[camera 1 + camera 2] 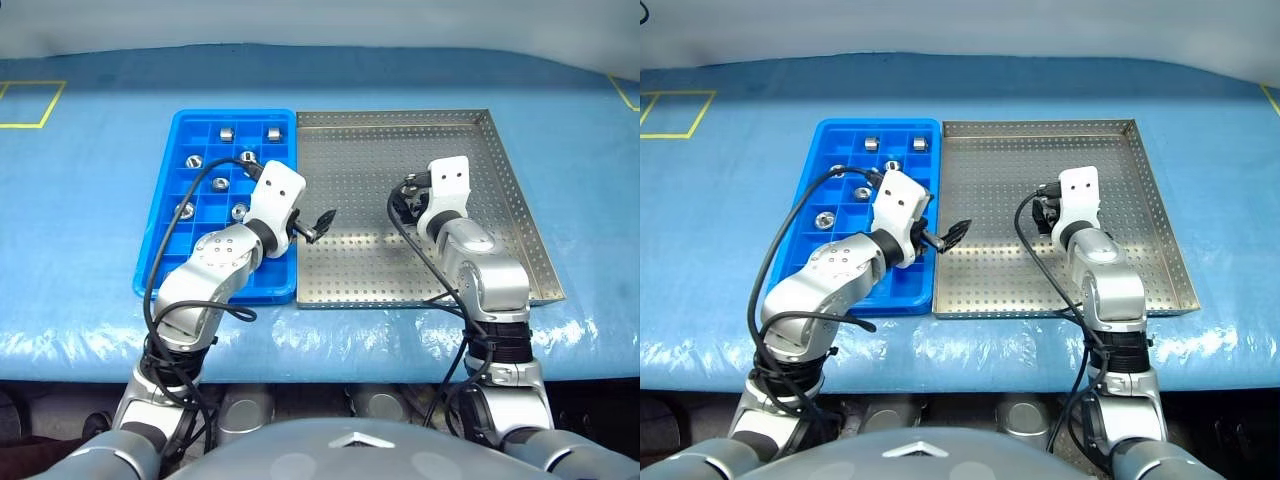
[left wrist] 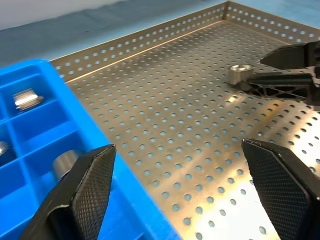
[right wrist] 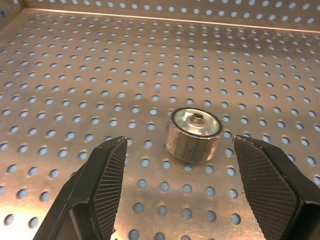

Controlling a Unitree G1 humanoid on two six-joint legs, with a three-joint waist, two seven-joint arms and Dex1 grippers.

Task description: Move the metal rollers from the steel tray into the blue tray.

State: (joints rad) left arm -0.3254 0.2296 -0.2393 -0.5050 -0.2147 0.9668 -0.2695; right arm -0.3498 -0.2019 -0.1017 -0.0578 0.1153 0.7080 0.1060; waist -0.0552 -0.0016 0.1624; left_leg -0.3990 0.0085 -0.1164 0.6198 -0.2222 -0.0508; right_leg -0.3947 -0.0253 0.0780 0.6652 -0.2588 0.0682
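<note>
Right gripper (image 3: 177,187), fingers apart & empty, frames the last roller (image 3: 193,134) on the steel tray (image 1: 500,190), others already in blue tray (image 1: 160,230); left gripper (image 2: 180,192) wide, empty; risk: off-centre closing could nudge it rolling away.

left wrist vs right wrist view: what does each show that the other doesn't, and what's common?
Left wrist only: the blue tray with metal rollers in its compartments, the left gripper open over the boundary between the two trays, and the right gripper seen from the side.

Right wrist only: the roller's top face with its central hole, close up between the right gripper's open fingers.

Both: the steel tray and one roller standing on its perforated floor.
</note>
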